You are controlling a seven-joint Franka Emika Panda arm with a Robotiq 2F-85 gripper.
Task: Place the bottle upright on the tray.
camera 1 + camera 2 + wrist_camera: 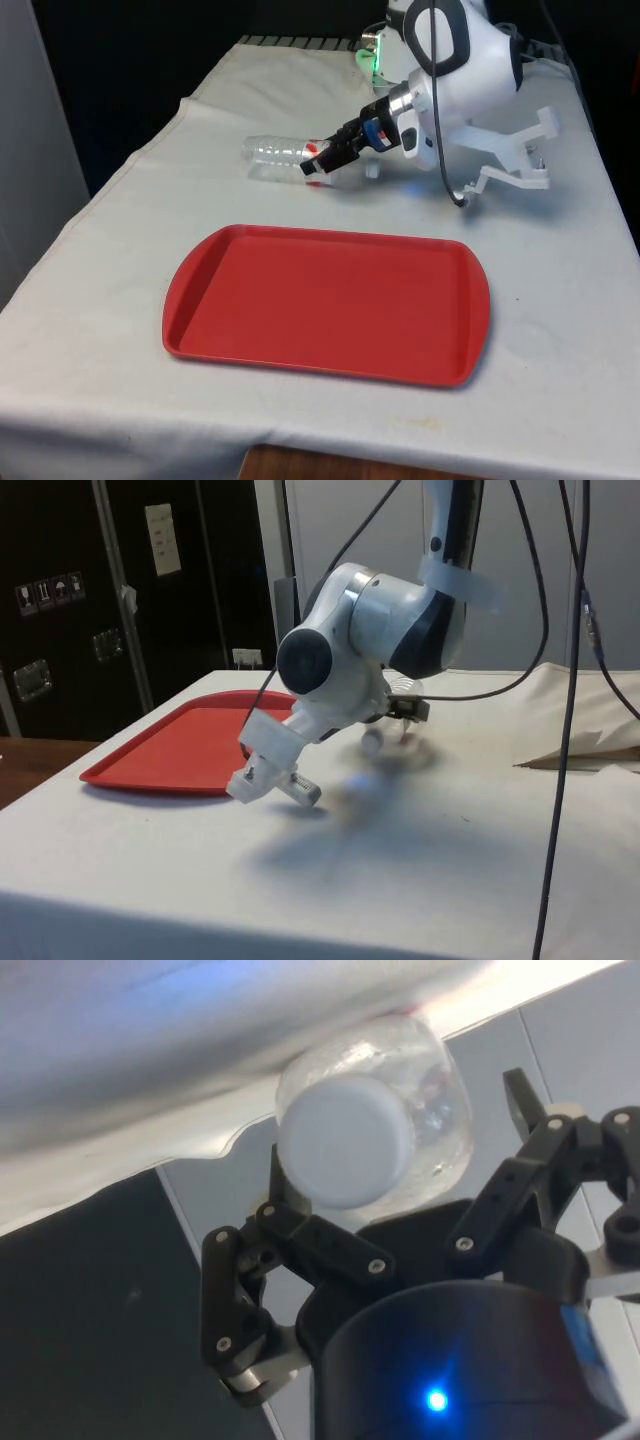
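A clear plastic bottle [272,152] with a red label lies on its side on the white cloth, beyond the tray's far edge. Its white cap [345,1140] faces the wrist camera. My gripper [318,163] reaches along the bottle from the cap end, low over the cloth, with its fingers [520,1095] open on either side of the body and a gap showing beside it. In the side view the gripper [405,708] sits behind the arm's wrist, with the cap [372,742] just below it. The red tray [320,300] lies flat and bare nearer the table's front.
A black cable [445,150] hangs from the arm down to the cloth by the wrist. The table's edge drops off at the front view's left [110,190]. In the side view, thick cables [560,730] cross the foreground and the cloth is rumpled [570,755].
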